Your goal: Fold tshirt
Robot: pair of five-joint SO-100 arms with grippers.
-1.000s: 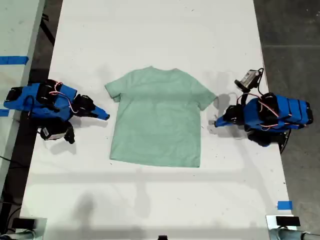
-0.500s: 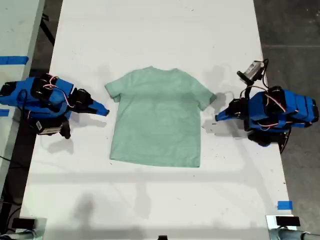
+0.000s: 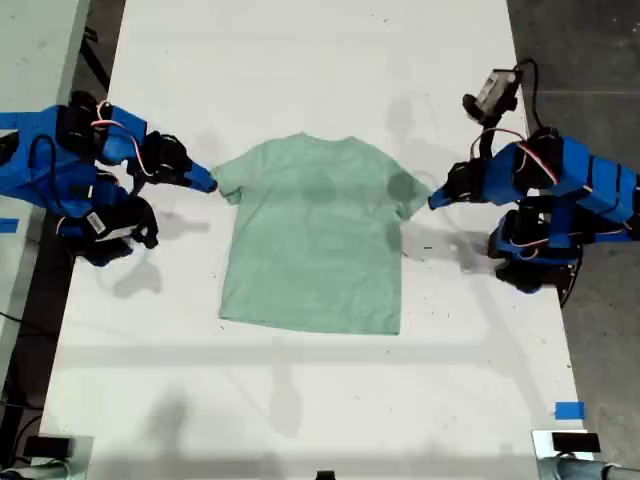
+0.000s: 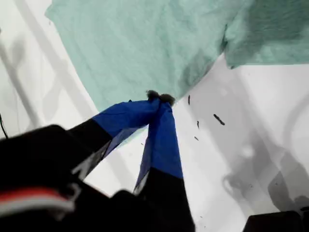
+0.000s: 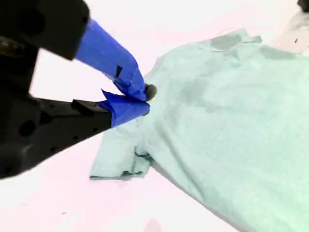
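The tshirt [image 3: 315,235] was seen spread flat, collar toward 12 o'clock in the exterior view, at the middle of the white table [image 3: 300,60]. My first gripper [image 3: 433,202] was held at the sleeve [image 3: 405,190] at 3 o'clock of the shirt in that view, and my second gripper [image 3: 210,185] at the sleeve [image 3: 228,180] at 9 o'clock. Both pairs of fingers were pressed together, with no cloth seen between them. For a clean fold, the jaws would probably need to be parted, both sleeve edges pinched evenly, and both lifted together.
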